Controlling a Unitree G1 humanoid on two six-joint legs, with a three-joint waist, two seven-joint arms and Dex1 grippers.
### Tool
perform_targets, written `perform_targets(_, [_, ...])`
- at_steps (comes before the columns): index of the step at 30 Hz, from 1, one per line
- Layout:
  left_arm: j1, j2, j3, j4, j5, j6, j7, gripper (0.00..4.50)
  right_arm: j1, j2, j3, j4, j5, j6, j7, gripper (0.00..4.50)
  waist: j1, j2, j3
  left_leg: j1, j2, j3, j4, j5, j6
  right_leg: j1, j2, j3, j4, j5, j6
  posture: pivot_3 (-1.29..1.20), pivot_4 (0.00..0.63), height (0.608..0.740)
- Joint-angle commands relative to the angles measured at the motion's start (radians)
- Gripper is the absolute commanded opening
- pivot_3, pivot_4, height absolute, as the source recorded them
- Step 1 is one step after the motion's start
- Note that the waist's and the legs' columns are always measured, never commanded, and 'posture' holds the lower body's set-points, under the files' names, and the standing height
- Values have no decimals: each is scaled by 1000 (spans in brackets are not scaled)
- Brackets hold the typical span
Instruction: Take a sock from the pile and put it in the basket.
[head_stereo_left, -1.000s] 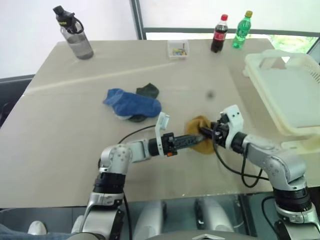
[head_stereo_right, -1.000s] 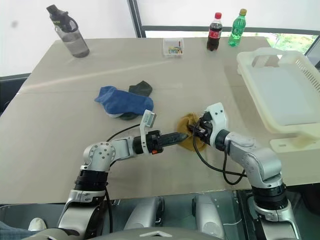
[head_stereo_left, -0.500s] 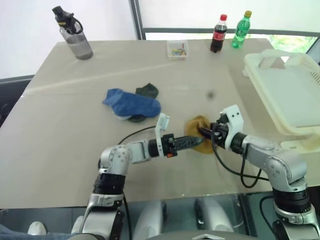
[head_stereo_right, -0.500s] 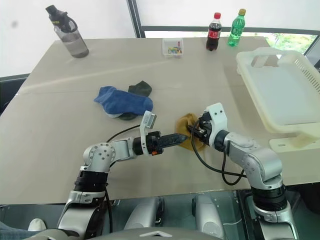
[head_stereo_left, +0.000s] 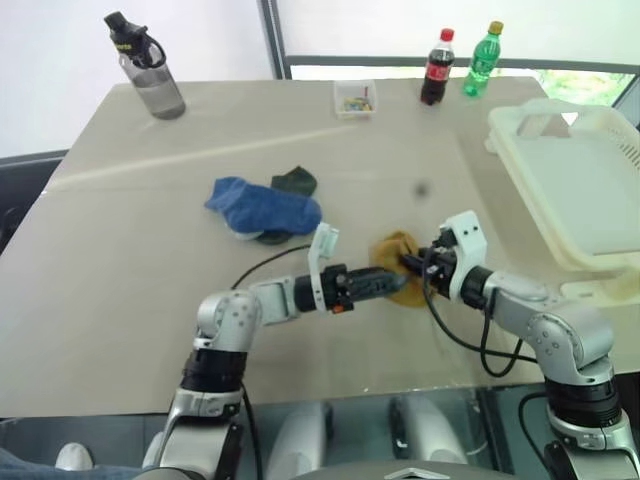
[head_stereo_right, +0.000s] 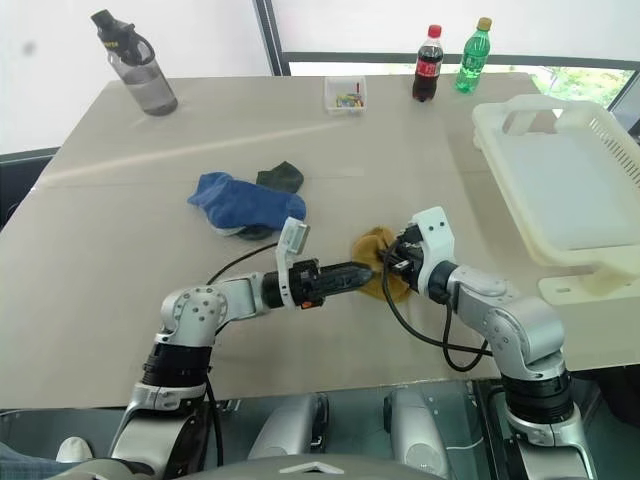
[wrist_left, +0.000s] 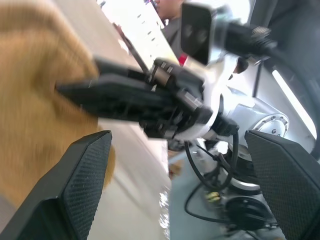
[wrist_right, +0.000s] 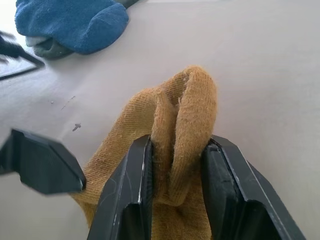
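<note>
The right tool (wrist_right: 175, 165) pinches a fold of the yellow sock (wrist_right: 170, 120) to lift it toward the basket (head_stereo_left: 580, 190), while the left tool (head_stereo_left: 385, 284) waits open alongside.

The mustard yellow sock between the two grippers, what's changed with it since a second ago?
The right gripper has closed on a raised fold of the mustard yellow sock and now pinches it. The sock lies on the beige table where it was. The left gripper stays open beside it. The blue and dark green socks and the cream-white slotted plastic basket have not moved.
</note>
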Motion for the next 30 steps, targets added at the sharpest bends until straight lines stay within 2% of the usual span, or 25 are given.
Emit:
perform_targets(1, [13,50,-10,-113,67,-118,-23,4500,5,0,-21,-55,11,-5,-2,1472,-1,0,0,0,0,0,0,0,0,0,0,0,0,0,0,0,150,740])
perform_targets(3, [19,70,-11,-131,81,-142,-21,4500,6,-1,-22,-57,11,-5,-1,1472,0,0,0,0,0,0,0,0,0,0,0,0,0,0,0,0,150,740])
perform_targets(6, [51,198,-77,-189,233,-255,-50,4500,6,-3,-21,-60,10,-7,2,1472,0,0,0,0,0,1,0,0,0,0,0,1,0,0,0,0,150,740])
perform_targets(10, [79,317,-84,-214,328,-363,-96,4500,5,-2,-28,-68,18,-3,5,1472,0,0,0,1,0,1,0,0,0,0,0,1,0,0,0,0,150,740])
perform_targets(13, [77,383,-21,-227,307,-371,-123,4500,10,0,-29,-82,32,4,11,693,0,0,0,0,1,1,0,0,0,0,0,1,0,0,0,0,150,740])
perform_targets(18, [51,426,15,-222,305,-372,-136,4500,13,-5,-23,-101,36,20,3,693,1,0,0,0,1,1,0,0,0,0,0,0,0,0,0,0,150,740])
perform_targets(24, [20,426,36,-219,288,-354,-124,4500,21,9,-45,-149,59,86,-35,693,0,0,0,0,1,1,0,0,0,0,0,0,0,0,0,0,150,740])
perform_targets(27, [13,424,27,-217,297,-362,-125,4500,34,67,-89,-200,104,210,-103,693,0,0,0,0,1,1,0,0,0,0,0,0,0,0,0,0,150,740])
perform_targets(30, [8,419,22,-212,300,-364,-125,4500,28,205,-186,-247,144,334,-197,693,-1,0,0,0,1,0,0,0,0,0,1,0,0,0,0,0,150,740])
